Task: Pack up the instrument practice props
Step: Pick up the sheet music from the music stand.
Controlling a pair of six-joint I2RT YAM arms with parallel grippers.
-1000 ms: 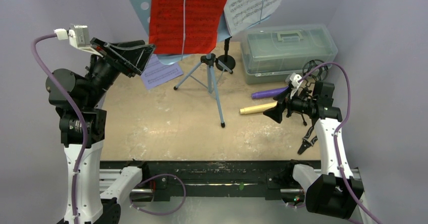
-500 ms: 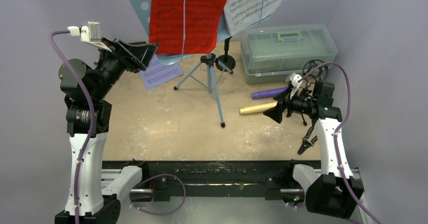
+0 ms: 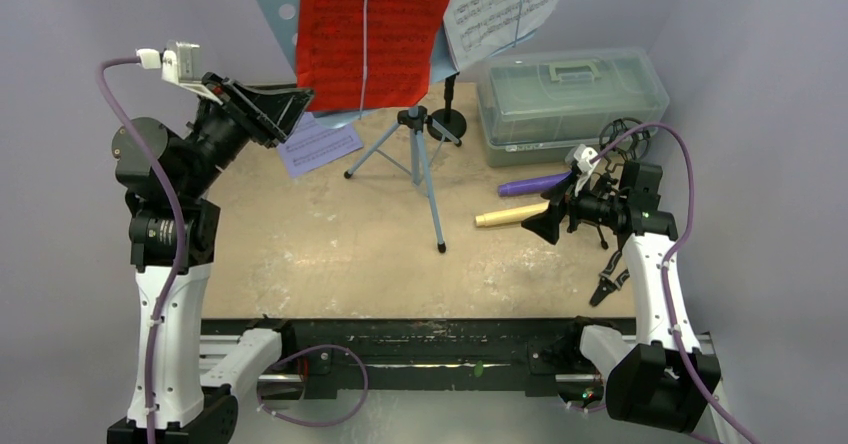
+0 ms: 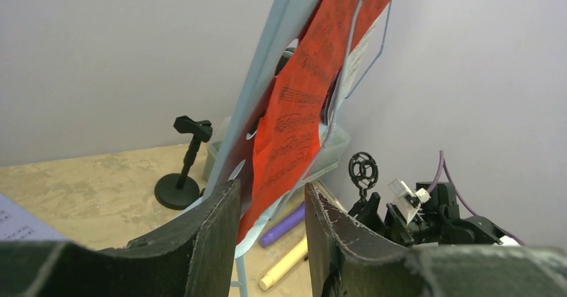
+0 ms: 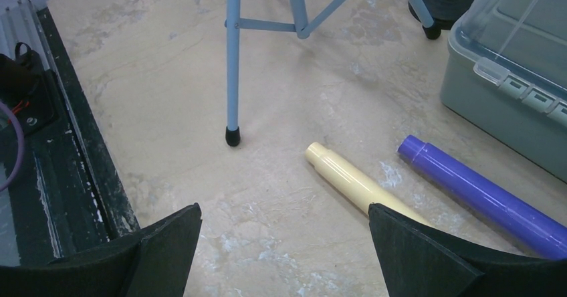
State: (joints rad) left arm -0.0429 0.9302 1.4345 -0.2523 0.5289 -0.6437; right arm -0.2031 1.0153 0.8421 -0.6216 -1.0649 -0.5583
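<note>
The light-blue music rest (image 3: 283,26) stands on tripod legs (image 3: 425,169) at the back, holding the red folder (image 3: 370,34) and printed sheet music (image 3: 500,4). My left gripper (image 3: 297,99) is part open, its jaws near the folder's lower left corner (image 4: 281,176). Whether they touch it, I cannot tell. My right gripper (image 3: 535,226) is open and empty, low over the table beside the cream microphone (image 5: 348,180). The purple microphone (image 5: 468,193) lies just beyond. One black mic holder (image 3: 447,119) stands behind the tripod, and another (image 3: 625,134) behind my right arm.
A translucent grey-green box (image 3: 570,99) with a handle sits at the back right. A loose music sheet (image 3: 320,147) lies on the table left of the tripod. Small black pliers (image 3: 608,284) lie near the right edge. Walls close in on three sides.
My left gripper has partly closed near the folder's lower left corner. The right arm has not moved.
</note>
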